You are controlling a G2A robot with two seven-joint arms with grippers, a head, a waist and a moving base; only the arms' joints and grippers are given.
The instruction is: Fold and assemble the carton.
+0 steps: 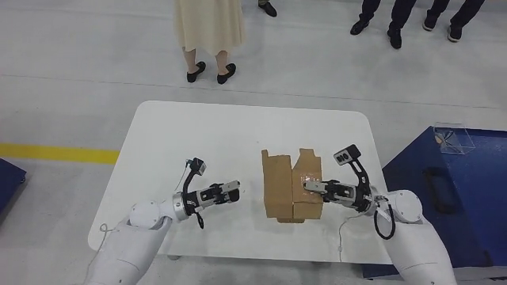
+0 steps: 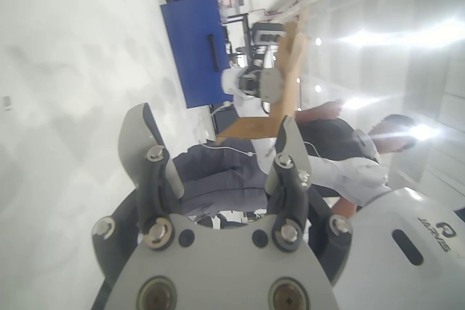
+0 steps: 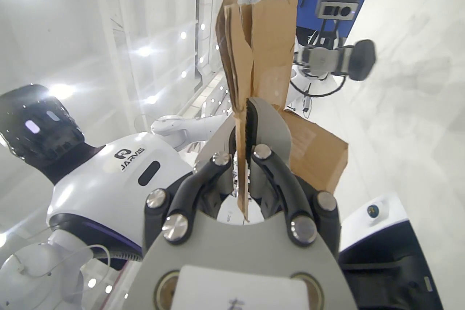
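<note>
1. Right gripper (image 3: 242, 129) is clamping shut on one wall of the brown cardboard carton (image 1: 291, 186), pinching the corrugated edge between its fingers (image 3: 270, 129).
2. That gripper and its wrist are hovering well up over the front right part of the white surface (image 1: 238, 134), pointing inward toward the middle.
3. Beyond the fingers, in the right wrist view, several cardboard layers are showing edge-on, and one thin flap is bending away from the others.
4. The carton is sitting partly folded near the front edge of the surface, a little right of centre, between the two arms. Its flaps are standing loose and unclosed at the far end, with a notch between two of them. Whether its underside is touching the surface, I cannot tell.
5. Left gripper (image 2: 218, 144) is hanging open with nothing between its fingers (image 2: 140, 137). It is aiming at the carton's left side, near it but apart from it.
6. A blue cabinet (image 1: 467, 194) is standing just beside the right end of the surface, and a clear plastic box (image 1: 453, 138) is resting on its top.
</note>
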